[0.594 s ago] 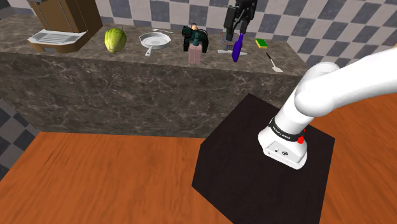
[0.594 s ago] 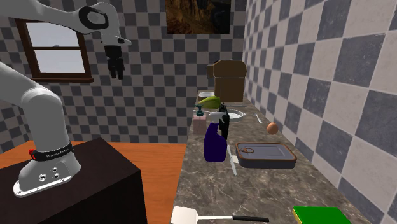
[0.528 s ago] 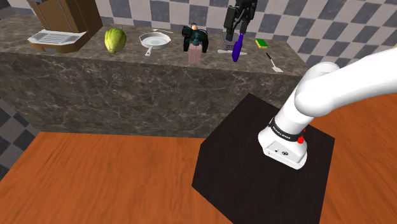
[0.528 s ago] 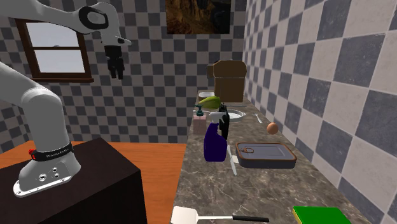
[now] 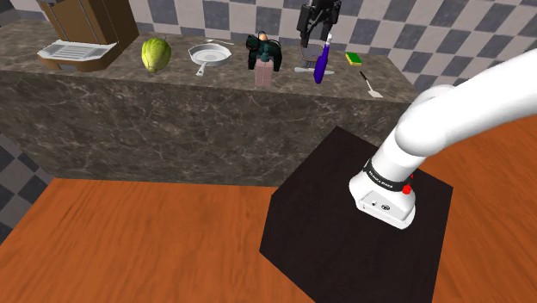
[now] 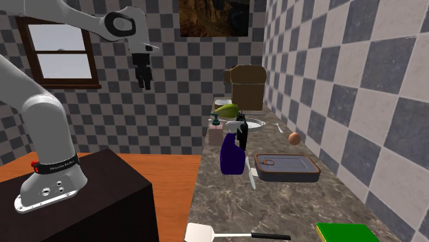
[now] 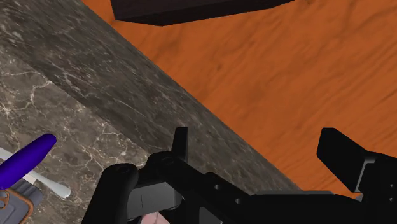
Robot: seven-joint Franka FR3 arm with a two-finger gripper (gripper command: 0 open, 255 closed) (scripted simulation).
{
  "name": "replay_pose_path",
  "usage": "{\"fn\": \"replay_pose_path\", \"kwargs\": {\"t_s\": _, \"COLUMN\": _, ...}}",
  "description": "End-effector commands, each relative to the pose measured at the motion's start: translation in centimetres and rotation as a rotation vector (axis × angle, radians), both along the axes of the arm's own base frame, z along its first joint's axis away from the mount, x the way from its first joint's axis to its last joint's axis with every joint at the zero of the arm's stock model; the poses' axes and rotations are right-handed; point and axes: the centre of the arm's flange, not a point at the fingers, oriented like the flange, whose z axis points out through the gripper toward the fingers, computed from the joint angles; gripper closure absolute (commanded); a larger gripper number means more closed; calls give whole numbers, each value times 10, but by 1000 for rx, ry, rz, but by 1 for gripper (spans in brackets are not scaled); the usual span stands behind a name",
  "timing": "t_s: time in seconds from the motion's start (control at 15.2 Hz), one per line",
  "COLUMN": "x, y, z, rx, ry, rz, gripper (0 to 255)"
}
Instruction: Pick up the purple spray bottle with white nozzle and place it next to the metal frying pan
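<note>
Gripper (image 6: pixel 144 84), upper left of the second exterior view: fingers (image 7: pixel 181 141) apart, clasping nothing, hanging in air well apart from the purple spray bottle (image 6: pixel 232 157).

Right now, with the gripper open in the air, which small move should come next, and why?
Probably move the gripper across toward the purple spray bottle. The open gripper hangs high near the counter edge, and the bottle stands off to one side, untouched.
</note>
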Motion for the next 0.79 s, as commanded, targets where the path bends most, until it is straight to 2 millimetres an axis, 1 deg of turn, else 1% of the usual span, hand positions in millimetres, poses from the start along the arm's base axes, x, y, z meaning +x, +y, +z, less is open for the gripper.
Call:
{"fn": "replay_pose_path", "kwargs": {"t_s": 0.0, "x": 14, "y": -22, "z": -6, "rx": -1, "ry": -3, "rz": -35, "gripper": 0}}
{"fn": "replay_pose_path", "kwargs": {"t_s": 0.4, "x": 49, "y": -91, "z": -22, "rx": 0, "ry": -11, "rz": -137, "gripper": 0}}
{"fn": "replay_pose_path", "kwargs": {"t_s": 0.73, "x": 74, "y": -151, "z": -35, "rx": 0, "ry": -18, "rz": -223, "gripper": 0}}
